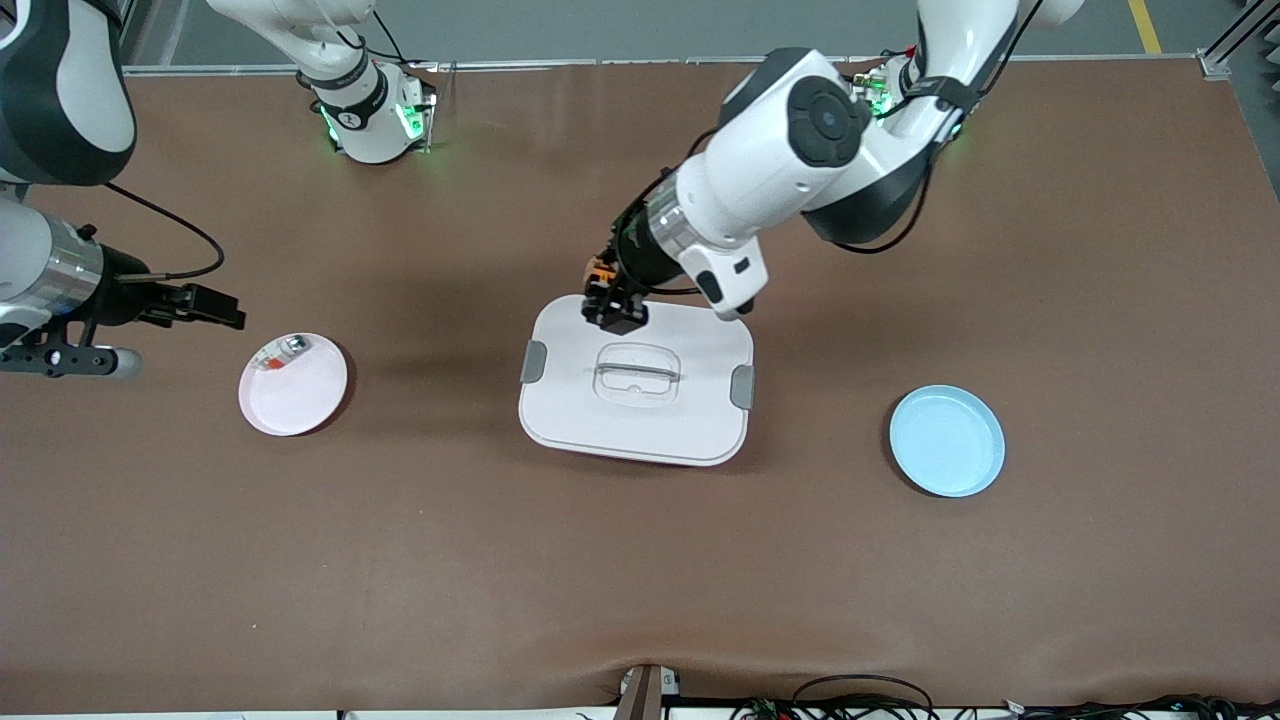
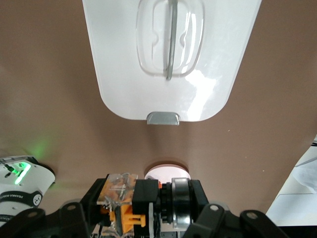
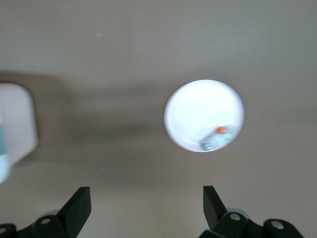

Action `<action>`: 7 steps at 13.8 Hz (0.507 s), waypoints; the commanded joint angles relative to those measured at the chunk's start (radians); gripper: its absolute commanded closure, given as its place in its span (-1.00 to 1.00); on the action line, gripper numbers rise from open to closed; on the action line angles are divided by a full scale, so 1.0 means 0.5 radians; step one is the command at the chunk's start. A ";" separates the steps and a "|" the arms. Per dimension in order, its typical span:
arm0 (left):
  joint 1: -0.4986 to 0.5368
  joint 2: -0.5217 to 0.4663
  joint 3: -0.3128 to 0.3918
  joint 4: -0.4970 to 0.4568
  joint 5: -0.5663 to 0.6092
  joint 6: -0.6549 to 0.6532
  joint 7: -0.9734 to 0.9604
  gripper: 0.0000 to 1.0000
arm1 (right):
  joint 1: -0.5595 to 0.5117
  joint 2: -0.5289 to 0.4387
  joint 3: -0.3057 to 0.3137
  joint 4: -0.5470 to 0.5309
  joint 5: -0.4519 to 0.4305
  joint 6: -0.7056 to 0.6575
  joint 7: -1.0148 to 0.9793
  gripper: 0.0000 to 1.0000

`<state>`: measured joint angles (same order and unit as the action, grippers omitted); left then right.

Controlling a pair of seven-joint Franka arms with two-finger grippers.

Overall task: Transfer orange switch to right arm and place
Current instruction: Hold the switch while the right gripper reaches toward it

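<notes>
The orange switch [image 1: 599, 270] is a small black part with orange and clear sections. My left gripper [image 1: 612, 312] is shut on it, over the edge of the white box lid [image 1: 700, 420] nearest the arm bases. In the left wrist view the orange switch [image 2: 141, 201] lies crosswise between the fingers of my left gripper [image 2: 148, 198]. My right gripper [image 1: 215, 305] hangs open and holds nothing, over the table just past the pink plate [image 1: 300, 400] on the bases' side. The right wrist view shows my right gripper [image 3: 146, 198] with bare table between its fingers.
A small clear-and-silver piece with a red bit [image 1: 280, 352] lies on the pink plate [image 3: 195, 106]. A pale blue plate [image 1: 947, 441] sits toward the left arm's end. The white lid [image 2: 119, 74] has a grey handle [image 1: 637, 374] and grey clips.
</notes>
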<state>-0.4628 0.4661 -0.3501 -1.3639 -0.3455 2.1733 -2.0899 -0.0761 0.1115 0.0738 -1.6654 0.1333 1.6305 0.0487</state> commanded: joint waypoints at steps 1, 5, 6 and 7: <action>-0.084 0.086 0.022 0.043 -0.005 0.141 -0.060 0.52 | 0.020 0.007 0.006 -0.001 0.333 -0.024 -0.011 -1.00; -0.188 0.151 0.034 0.043 0.019 0.246 -0.079 0.52 | 0.130 0.013 0.006 -0.059 0.669 0.037 0.004 -1.00; -0.188 0.160 0.037 0.043 0.019 0.252 -0.079 0.52 | 0.134 0.010 0.006 -0.099 0.769 0.071 0.001 -1.00; -0.188 0.160 0.038 0.043 0.019 0.255 -0.079 0.52 | 0.134 0.007 0.006 -0.139 0.862 0.104 -0.005 -1.00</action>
<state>-0.5436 0.5398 -0.3459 -1.3638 -0.3453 2.2910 -2.1086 -0.0094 0.1194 0.0817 -1.6983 0.4872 1.6540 0.0504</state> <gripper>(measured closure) 0.278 0.000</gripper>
